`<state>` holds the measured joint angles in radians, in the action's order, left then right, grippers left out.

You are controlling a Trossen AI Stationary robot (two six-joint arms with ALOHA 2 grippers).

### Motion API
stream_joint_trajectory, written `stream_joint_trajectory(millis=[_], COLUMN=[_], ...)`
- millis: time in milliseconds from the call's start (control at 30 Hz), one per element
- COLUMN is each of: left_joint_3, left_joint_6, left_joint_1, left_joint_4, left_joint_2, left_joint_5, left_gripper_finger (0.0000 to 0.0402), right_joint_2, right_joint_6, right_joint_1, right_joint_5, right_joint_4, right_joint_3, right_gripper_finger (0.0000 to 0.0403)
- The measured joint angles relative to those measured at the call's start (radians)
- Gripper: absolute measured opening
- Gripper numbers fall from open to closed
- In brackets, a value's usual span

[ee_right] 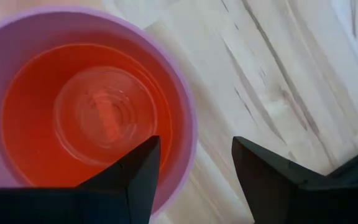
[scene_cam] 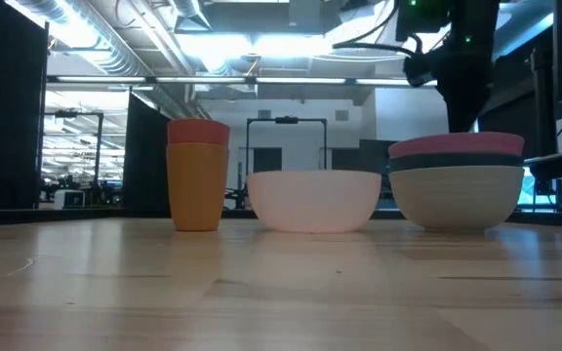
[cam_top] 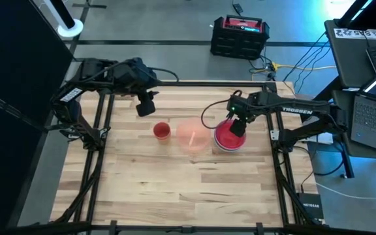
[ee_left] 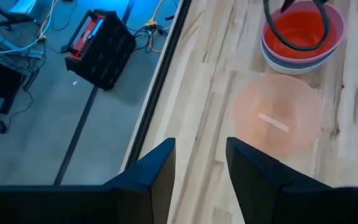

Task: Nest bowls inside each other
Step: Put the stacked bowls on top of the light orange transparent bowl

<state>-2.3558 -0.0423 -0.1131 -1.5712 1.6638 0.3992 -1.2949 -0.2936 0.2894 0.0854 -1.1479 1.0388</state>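
At the right stands a stack of bowls: pale white-mint on the table, dark teal, mauve-pink, and red innermost. A light pink bowl sits alone in the middle. Left of it an orange cup holds a red cup. My right gripper hangs open over the stack, pointing down, one finger above the red bowl, the other outside the mauve rim. My left gripper is open, raised over the table's far left part, with nothing between its fingers.
Black frame rails run along both sides of the table and its far edge. A black and red case sits on the floor beyond. Laptops stand to the right. The near half of the tabletop is bare wood.
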Motion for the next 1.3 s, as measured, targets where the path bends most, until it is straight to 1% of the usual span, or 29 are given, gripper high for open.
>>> stream_joint_trajectory(millis=[167,767,800,867,900,1067,1133,1300], left_joint_3=[0.000,0.000,0.000,0.000,0.000,0.000,0.000,0.000], left_joint_6=[-0.025,-0.062,-0.063,-0.063,-0.063,-0.063,-0.063,-0.062], left_joint_1=[0.000,0.000,0.000,0.000,0.000,0.000,0.000,-0.002], left_joint_4=[0.001,0.000,0.000,0.000,0.000,0.000,0.001,0.000], left_joint_2=[-0.004,-0.009,-0.009,-0.009,-0.009,-0.009,-0.009,-0.009], left_joint_5=[0.000,0.000,0.000,0.000,0.000,0.000,0.000,0.000], left_gripper_finger=[0.0129,0.0129,0.0129,0.0129,0.0129,0.0129,0.0129,0.0129], right_joint_2=[0.001,-0.006,-0.006,-0.005,-0.004,-0.002,-0.003,-0.069], right_joint_6=[0.000,-0.039,-0.039,-0.034,-0.019,-0.018,-0.007,0.020], right_joint_1=[0.001,-0.001,-0.001,0.000,0.000,0.000,-0.001,-0.004], right_joint_5=[-0.028,-0.092,-0.089,-0.084,-0.089,-0.103,-0.135,-0.172], right_joint_4=[0.047,0.240,0.242,0.250,0.260,0.254,0.236,0.238], right_joint_3=[-0.052,-0.233,-0.237,-0.241,-0.241,-0.226,-0.185,-0.050], right_gripper_finger=[0.0185,0.0141,0.0118,0.0049,0.0028,0.0007,0.0005,0.0003])
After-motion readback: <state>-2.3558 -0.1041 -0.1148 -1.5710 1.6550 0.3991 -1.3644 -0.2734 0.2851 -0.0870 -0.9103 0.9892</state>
